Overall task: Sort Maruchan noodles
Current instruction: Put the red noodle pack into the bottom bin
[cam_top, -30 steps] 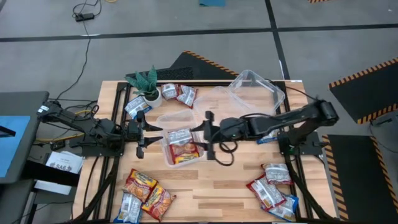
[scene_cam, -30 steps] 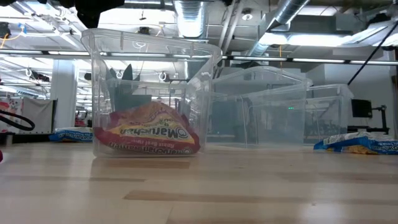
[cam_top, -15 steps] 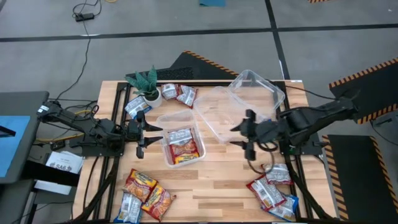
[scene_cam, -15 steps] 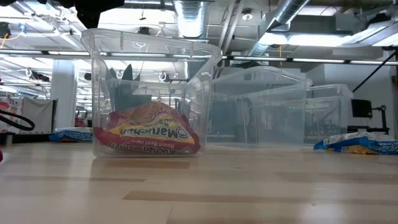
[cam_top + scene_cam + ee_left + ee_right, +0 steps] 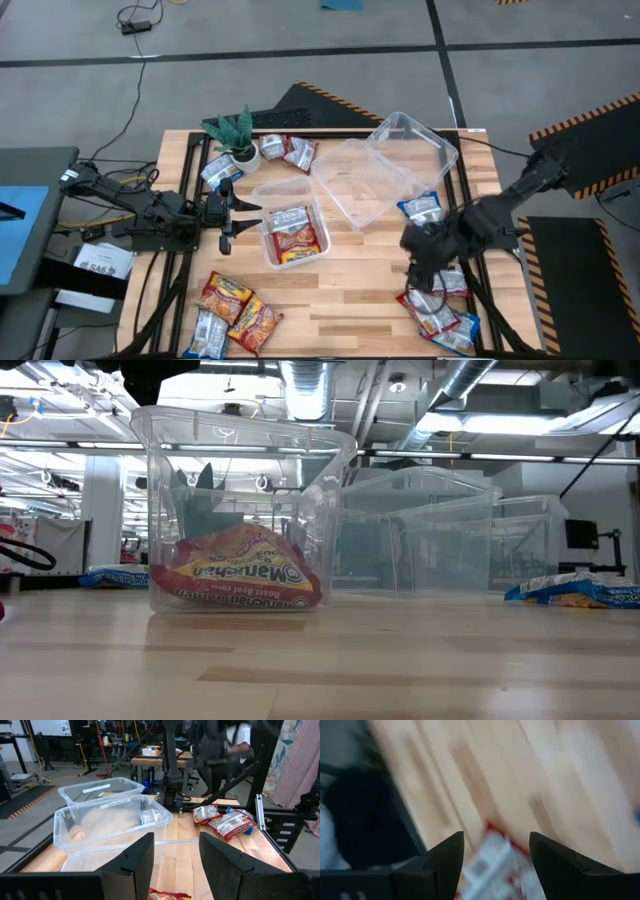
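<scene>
A clear tub [image 5: 268, 250] at the table's middle holds a red-and-silver packet [image 5: 289, 218] and a red-orange packet [image 5: 298, 243], the latter also in the low view [image 5: 236, 582]. More noodle packets lie in heaps: near left [image 5: 232, 312], far left by the plant [image 5: 286, 150], near right [image 5: 438, 305]. One blue-and-white packet [image 5: 420, 207] lies alone. My left gripper [image 5: 228, 215] hovers open at the tub's left wall [image 5: 175, 857]. My right gripper [image 5: 413, 268] is open well above the near-right heap; a red-and-silver packet [image 5: 492, 862] shows blurred between its fingers.
Two empty clear tubs [image 5: 385, 165] sit overlapping at the far right. A small potted plant [image 5: 238, 135] stands at the far left corner. Bare wood [image 5: 340, 300] lies between the two near heaps. A person shows beyond the table in the left wrist view.
My right gripper has drawn back from over the middle tub, swinging toward the table's right and near edges, and now hangs over the near-right heap of packets. Its fingers have stayed apart. The left arm and the packets in the tub have kept still.
</scene>
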You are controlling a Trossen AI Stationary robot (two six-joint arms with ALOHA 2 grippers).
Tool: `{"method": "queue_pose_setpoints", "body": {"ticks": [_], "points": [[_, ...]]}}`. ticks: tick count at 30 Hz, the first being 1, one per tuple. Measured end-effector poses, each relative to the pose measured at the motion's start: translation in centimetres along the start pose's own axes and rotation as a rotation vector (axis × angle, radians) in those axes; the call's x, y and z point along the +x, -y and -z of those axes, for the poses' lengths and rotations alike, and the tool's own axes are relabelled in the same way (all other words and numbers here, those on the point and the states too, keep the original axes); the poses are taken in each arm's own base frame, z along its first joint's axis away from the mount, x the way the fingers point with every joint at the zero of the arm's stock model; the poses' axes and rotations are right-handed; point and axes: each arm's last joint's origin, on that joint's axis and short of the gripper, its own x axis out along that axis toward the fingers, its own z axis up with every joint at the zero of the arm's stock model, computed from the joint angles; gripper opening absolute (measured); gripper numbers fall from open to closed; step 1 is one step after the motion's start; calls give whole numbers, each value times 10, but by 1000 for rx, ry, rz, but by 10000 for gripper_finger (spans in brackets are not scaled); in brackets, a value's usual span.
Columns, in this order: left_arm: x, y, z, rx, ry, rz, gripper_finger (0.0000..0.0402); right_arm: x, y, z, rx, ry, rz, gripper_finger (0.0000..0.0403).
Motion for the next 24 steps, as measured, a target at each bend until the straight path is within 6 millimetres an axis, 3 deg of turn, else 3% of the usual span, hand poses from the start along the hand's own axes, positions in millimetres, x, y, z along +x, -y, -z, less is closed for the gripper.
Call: {"method": "queue_pose_setpoints", "body": {"ticks": [5, 9, 15, 24], "points": [[0, 0, 0, -15, 0, 0, 144, 38, -3, 24, 119, -206, 227, 246], [0, 0, 0, -15, -1, 0, 144, 67, -1, 35, 176, -270, 366, 246], [0, 0, 0, -15, 0, 0, 144, 97, 3, 39, 337, -327, 503, 246], [0, 0, 0, -15, 0, 0, 144, 126, 3, 41, 375, -403, 607, 245]]}}
